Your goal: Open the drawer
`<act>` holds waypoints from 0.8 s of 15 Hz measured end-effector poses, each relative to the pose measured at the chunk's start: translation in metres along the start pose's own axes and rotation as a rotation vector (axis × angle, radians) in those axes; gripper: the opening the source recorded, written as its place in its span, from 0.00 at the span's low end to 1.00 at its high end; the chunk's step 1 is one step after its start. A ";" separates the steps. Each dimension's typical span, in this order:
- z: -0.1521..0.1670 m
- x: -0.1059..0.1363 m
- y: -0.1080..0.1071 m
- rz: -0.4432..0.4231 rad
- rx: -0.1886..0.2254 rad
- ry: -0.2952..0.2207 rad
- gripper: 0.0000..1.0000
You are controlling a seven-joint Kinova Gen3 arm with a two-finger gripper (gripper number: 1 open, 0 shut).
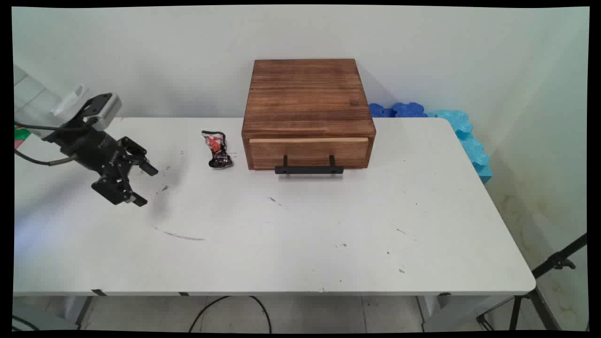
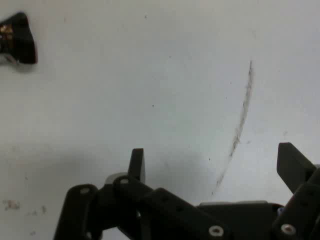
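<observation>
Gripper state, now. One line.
Gripper: open, holding nothing, above the bare table, left of the snack packet.

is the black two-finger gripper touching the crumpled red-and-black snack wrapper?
Apart. In the main view, bare white table lies between the open black two-finger gripper and the crumpled red-and-black snack wrapper beside the wooden drawer box.

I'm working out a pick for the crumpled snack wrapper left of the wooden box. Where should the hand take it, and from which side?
Probably across the wrapper's narrow middle, from straight above. It lies flat on the table, long axis running away from the camera, so its long edges are free; the wooden box stands apart on its right. The hand is open.
</observation>
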 end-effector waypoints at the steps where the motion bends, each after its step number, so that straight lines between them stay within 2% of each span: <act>1: 0.000 0.003 0.000 0.005 0.000 0.005 1.00; 9: 0.008 0.044 0.002 0.034 0.014 0.056 1.00; 12: 0.014 0.068 0.003 0.043 0.025 0.079 1.00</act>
